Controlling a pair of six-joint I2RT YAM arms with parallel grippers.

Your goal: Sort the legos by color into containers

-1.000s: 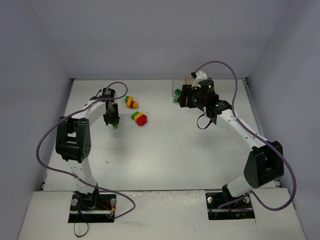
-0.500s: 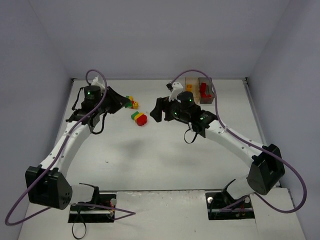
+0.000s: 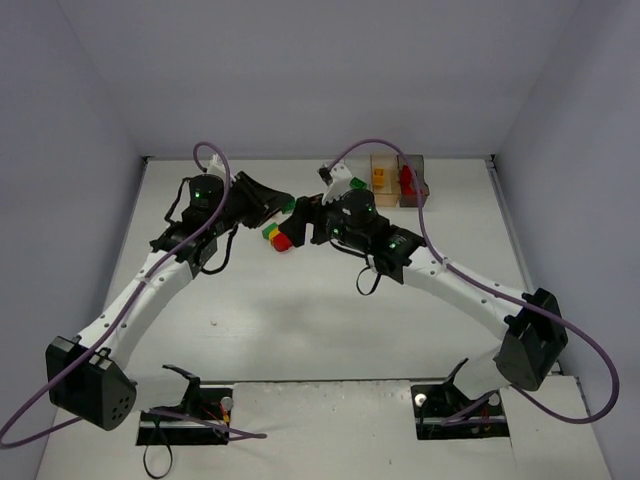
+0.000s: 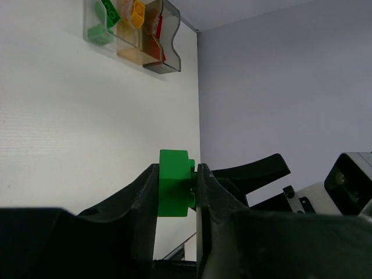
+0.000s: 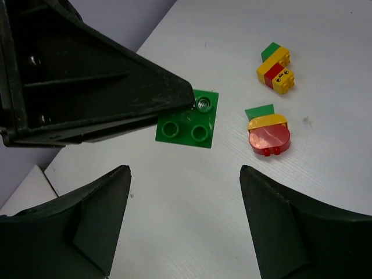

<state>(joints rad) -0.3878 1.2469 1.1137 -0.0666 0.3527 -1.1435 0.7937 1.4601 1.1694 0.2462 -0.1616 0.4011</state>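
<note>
Green lego (image 4: 174, 185) is clamped in the left gripper (image 4: 176, 171) above mid-table, facing the right gripper (image 5: 185, 171), whose jaws stand apart; mixed-colour clumps (image 5: 268, 129) lie nearby, containers (image 4: 165, 61) far right

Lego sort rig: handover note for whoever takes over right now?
Left gripper: shut on a green square plastic brick, held up off the table.
Right gripper: open, facing that brick, not touching it.
Done: row of three transparent boxes at the far right holds green, yellow and red bricks, one colour per box.
Left: bin the held brick; two mixed red-yellow-green clumps lie unsplit on the table.
</note>
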